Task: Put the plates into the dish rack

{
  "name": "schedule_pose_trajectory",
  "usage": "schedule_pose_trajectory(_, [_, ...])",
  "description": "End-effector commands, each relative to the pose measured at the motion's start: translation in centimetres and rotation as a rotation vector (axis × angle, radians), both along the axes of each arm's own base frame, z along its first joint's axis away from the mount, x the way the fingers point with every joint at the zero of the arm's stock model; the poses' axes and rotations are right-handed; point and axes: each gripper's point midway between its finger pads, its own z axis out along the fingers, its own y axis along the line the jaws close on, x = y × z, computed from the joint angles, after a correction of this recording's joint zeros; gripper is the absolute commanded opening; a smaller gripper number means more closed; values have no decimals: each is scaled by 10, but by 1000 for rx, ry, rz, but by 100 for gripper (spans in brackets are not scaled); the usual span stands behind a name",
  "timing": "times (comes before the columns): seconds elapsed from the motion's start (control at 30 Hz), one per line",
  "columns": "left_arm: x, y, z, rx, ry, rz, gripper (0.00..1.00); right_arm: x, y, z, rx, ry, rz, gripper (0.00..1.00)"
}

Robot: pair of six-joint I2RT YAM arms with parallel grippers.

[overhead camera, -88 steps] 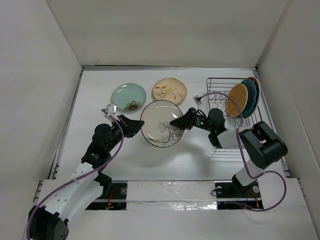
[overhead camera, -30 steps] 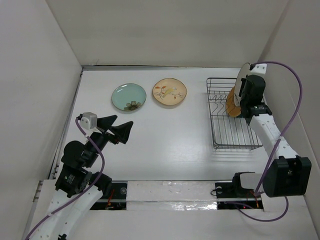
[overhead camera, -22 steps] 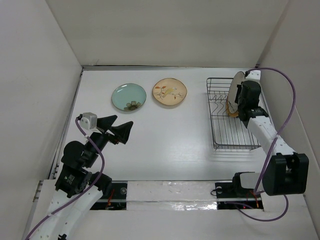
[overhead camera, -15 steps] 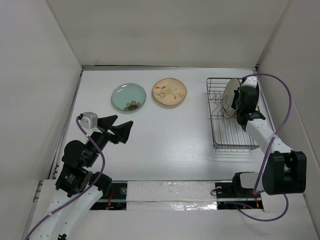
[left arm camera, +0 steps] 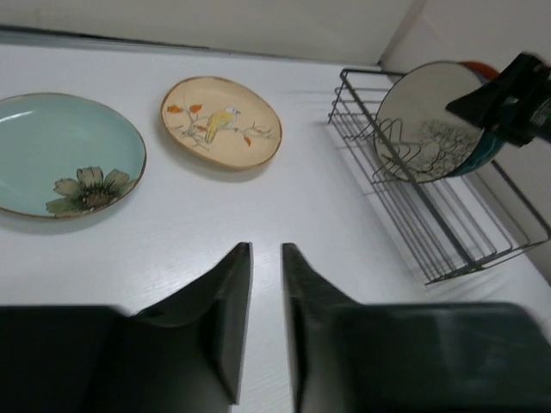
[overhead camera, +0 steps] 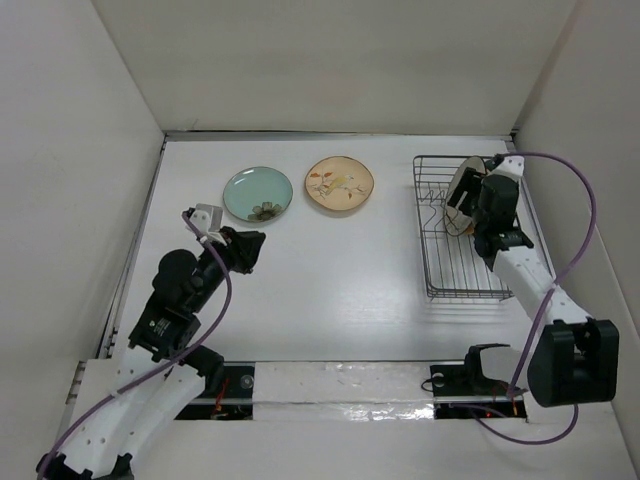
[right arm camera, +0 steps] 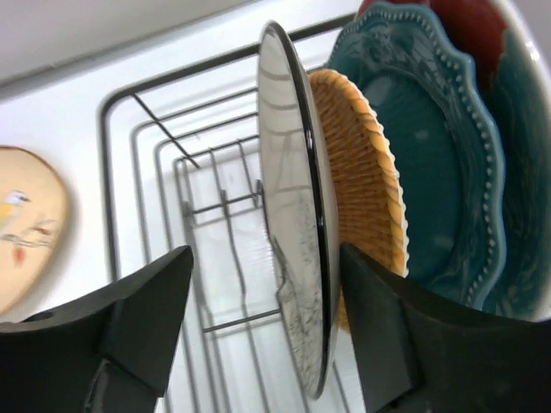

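The dark wire dish rack [overhead camera: 455, 270] stands at the right. The white plate with a black tree [overhead camera: 459, 192] stands upright in it, in front of the orange-tan woven plate [right arm camera: 366, 172], the dark teal plate [right arm camera: 430, 155] and the red-and-teal plate [right arm camera: 469, 26]. My right gripper [right arm camera: 265, 251] is open, with its jaws on either side of the white plate's rim [right arm camera: 297, 215]. The pale green plate [overhead camera: 257, 193] and the beige floral plate [overhead camera: 339, 183] lie flat at the back. My left gripper [overhead camera: 250, 248] hovers near the green plate, shut to a narrow gap and empty [left arm camera: 265, 247].
White walls enclose the table on three sides. The near half of the rack [left arm camera: 430, 232] holds no plates. In the left wrist view the green plate [left arm camera: 60, 155] and the floral plate [left arm camera: 221, 120] lie ahead of my fingers, and my right gripper [left arm camera: 508, 95] shows by the rack.
My right arm carried the white tree plate from the table into the rack and opened its jaws around it. My left gripper opened slightly and rose.
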Motion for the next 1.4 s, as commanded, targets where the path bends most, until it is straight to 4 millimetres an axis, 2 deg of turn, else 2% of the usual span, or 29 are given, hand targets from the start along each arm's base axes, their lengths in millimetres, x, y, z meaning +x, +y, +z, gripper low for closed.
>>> schedule_pose_trajectory(0.0, [11, 0, 3, -20, 15, 14, 13, -9, 11, 59, 80, -163, -9, 76])
schedule_pose_trajectory(0.07, [16, -5, -1, -22, 46, 4, 0, -17, 16, 69, 105, -187, 2, 82])
schedule_pose_trajectory(0.1, [18, -7, 1, -32, 53, 4, 0, -25, 17, 82, 118, -226, 12, 83])
schedule_pose_trajectory(0.17, [24, -11, -5, -29, 88, 4, 0, -34, 27, 91, 149, -251, 54, 87])
schedule_pose_trajectory(0.23, [29, -14, -6, -57, 117, 12, 0, -46, 41, 108, 186, -301, 124, 88])
schedule_pose_trajectory(0.27, [34, -17, -12, -62, 146, 17, 0, -51, 56, 112, 203, -316, 188, 89])
schedule_pose_trajectory(0.33, [41, -22, -9, -97, 152, 13, 0, -62, 69, 117, 223, -346, 246, 88])
schedule_pose_trajectory(0.37, [46, -30, -16, -124, 196, -1, 0, -66, 76, 119, 233, -357, 275, 86])
schedule_pose_trajectory(0.43, [50, -45, -13, -176, 207, -40, 0, -72, 89, 112, 248, -360, 330, 78])
schedule_pose_trajectory(0.5, [56, -61, -15, -220, 218, -18, 0, -80, 97, 116, 258, -386, 372, 33])
schedule_pose_trajectory(0.57, [70, -65, -29, -230, 251, 26, 0, -84, 107, 111, 276, -381, 417, 0])
schedule_pose_trajectory(0.6, [77, -69, -28, -262, 250, 28, 0, -87, 114, 110, 288, -378, 451, 0])
schedule_pose_trajectory(0.67, [98, -72, -48, -244, 288, 91, 0, -97, 135, 108, 324, -374, 553, 0])
schedule_pose_trajectory(0.73, [114, -79, -46, -249, 295, 107, 17, -104, 146, 116, 337, -411, 595, 2])
schedule_pose_trajectory(0.77, [125, -83, -65, -225, 331, 130, 24, -105, 147, 116, 338, -412, 597, 11])
schedule_pose_trajectory(0.8, [134, -86, -67, -226, 330, 141, 40, -106, 146, 116, 336, -417, 593, 16])
schedule_pose_trajectory(0.83, [144, -89, -61, -231, 320, 154, 48, -107, 149, 117, 339, -419, 602, 21])
schedule_pose_trajectory(0.87, [155, -90, -81, -202, 357, 190, 55, -107, 150, 115, 339, -419, 605, 32])
schedule_pose_trajectory(0.9, [162, -92, -85, -194, 364, 201, 65, -109, 154, 112, 342, -413, 621, 36])
schedule_pose_trajectory(0.93, [172, -97, -80, -199, 355, 205, 69, -110, 155, 112, 346, -412, 626, 39])
schedule_pose_trajectory(0.97, [181, -98, -104, -170, 395, 239, 72, -110, 156, 110, 348, -410, 631, 42])
schedule_pose_trajectory(1.03, [196, -102, -111, -159, 405, 263, 72, -111, 161, 108, 351, -399, 649, 43])
schedule_pose_trajectory(1.07, [203, -102, -135, -134, 440, 296, 72, -111, 161, 108, 351, -399, 652, 44])
schedule_pose_trajectory(1.13, [214, -110, -140, -147, 447, 297, 69, -112, 160, 108, 348, -401, 651, 44])
schedule_pose_trajectory(1.17, [222, -105, -159, -134, 471, 330, 68, -113, 160, 109, 350, -404, 649, 44])
schedule_pose_trajectory(1.23, [232, -111, -161, -145, 476, 337, 67, -114, 159, 111, 348, -412, 649, 44])
schedule_pose_trajectory(1.3, [239, -115, -180, -128, 506, 347, 66, -114, 159, 110, 348, -410, 650, 44])
schedule_pose_trajectory(1.33, [248, -114, -176, -139, 498, 354, 66, -114, 160, 110, 348, -410, 652, 44])
schedule_pose_trajectory(1.37, [250, -115, -190, -124, 516, 366, 65, -114, 161, 110, 351, -407, 658, 44])
